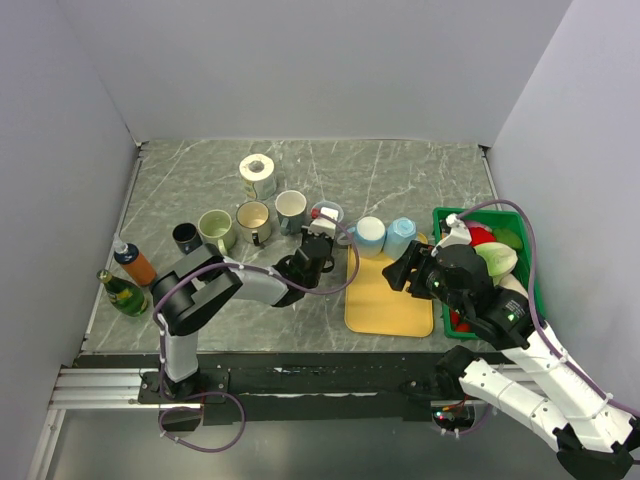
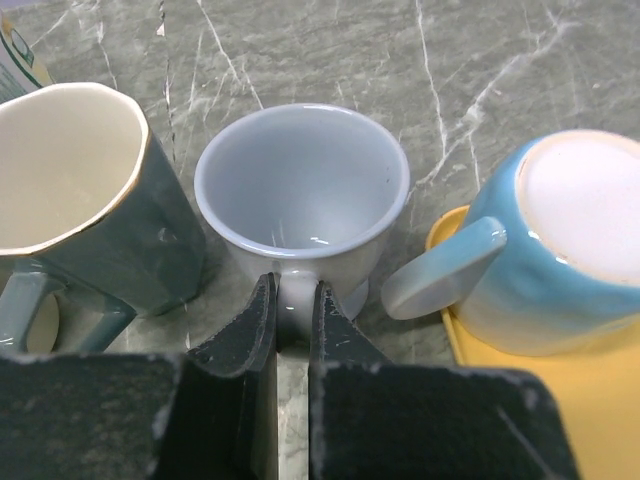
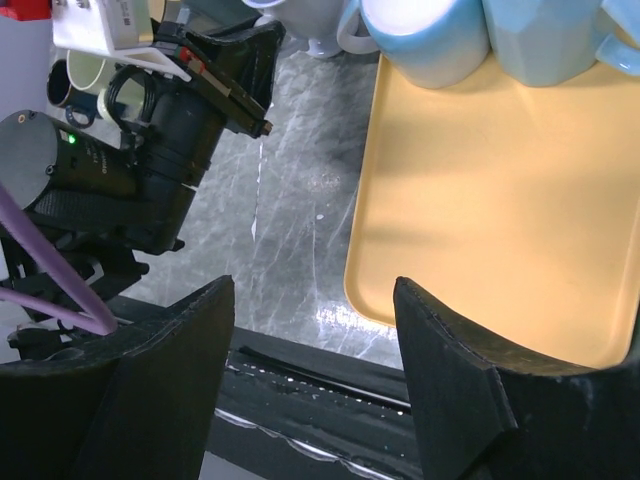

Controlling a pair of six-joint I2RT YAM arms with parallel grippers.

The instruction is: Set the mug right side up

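Observation:
A pale grey mug (image 2: pixel 302 195) stands upright on the marble table, mouth up; in the top view (image 1: pixel 326 212) it is just left of the yellow tray (image 1: pixel 388 295). My left gripper (image 2: pixel 293 305) is shut on its handle, jaws pinching it from both sides; the top view shows the gripper (image 1: pixel 318 240) right in front of the mug. Two light blue mugs (image 1: pixel 370 235) (image 1: pixel 401 233) stand upside down on the tray's far end; one shows in the left wrist view (image 2: pixel 570 240). My right gripper (image 3: pixel 315 330) is open and empty, hovering over the tray.
A teal gold-rimmed mug (image 2: pixel 80 190) stands close on the left of the grey mug. More mugs (image 1: pixel 216 228), a paper roll (image 1: pixel 258 170) and two bottles (image 1: pixel 124 293) stand at the left. A green bin (image 1: pixel 520 225) with produce is at the right.

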